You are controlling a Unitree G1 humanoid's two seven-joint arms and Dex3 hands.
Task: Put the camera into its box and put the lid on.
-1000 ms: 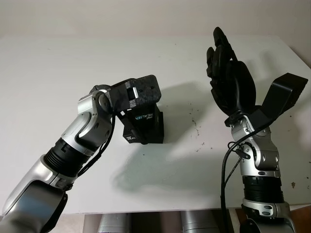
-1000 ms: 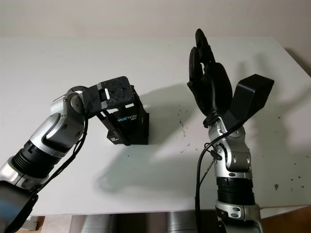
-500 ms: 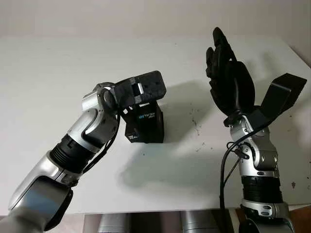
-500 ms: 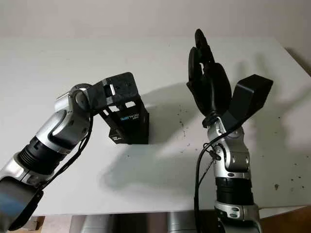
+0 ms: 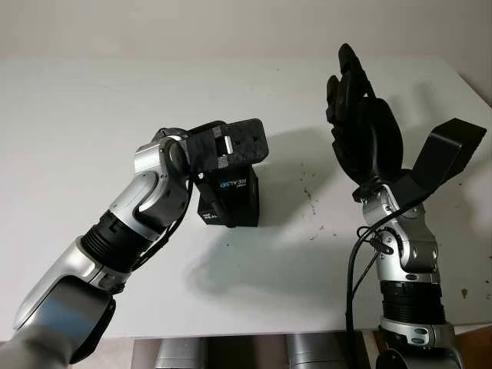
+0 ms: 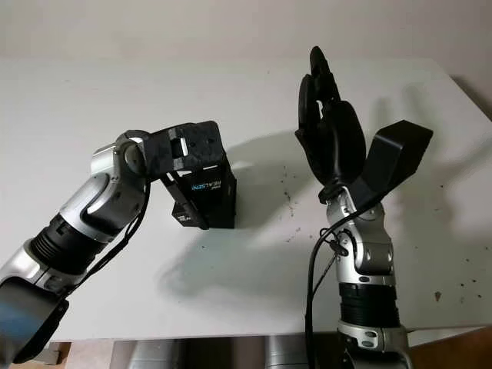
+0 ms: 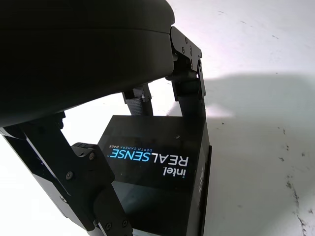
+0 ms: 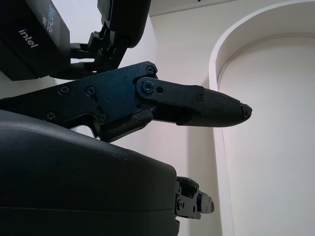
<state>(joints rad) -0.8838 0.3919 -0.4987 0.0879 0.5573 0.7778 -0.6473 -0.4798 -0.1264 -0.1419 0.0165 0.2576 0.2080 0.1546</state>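
Note:
The black camera box [image 5: 231, 201], printed "intel REALSENSE", stands upright on the white table [image 5: 92, 115] left of centre, with its lid closed. My left hand [image 5: 228, 144] sits on top of it. In the left wrist view its fingers [image 7: 189, 78] run down both narrow sides of the box [image 7: 157, 172], so the hand is shut on it. My right hand [image 5: 360, 115] is raised upright above the right side of the table, open and holding nothing. It is well apart from the box. The right wrist view has its fingers [image 8: 197, 105] against the wall and the box [image 8: 29, 39] at the top left.
Small dark specks [image 5: 311, 201] mark the table between the box and the right arm. The black wrist camera housing [image 5: 450, 154] sticks out to the right of the right forearm. The table's front edge [image 5: 254, 337] runs beneath both arms.
My left forearm and elbow have swung forward and to the right, and the hand has levelled out on the box top. The box and the right hand have stayed in place.

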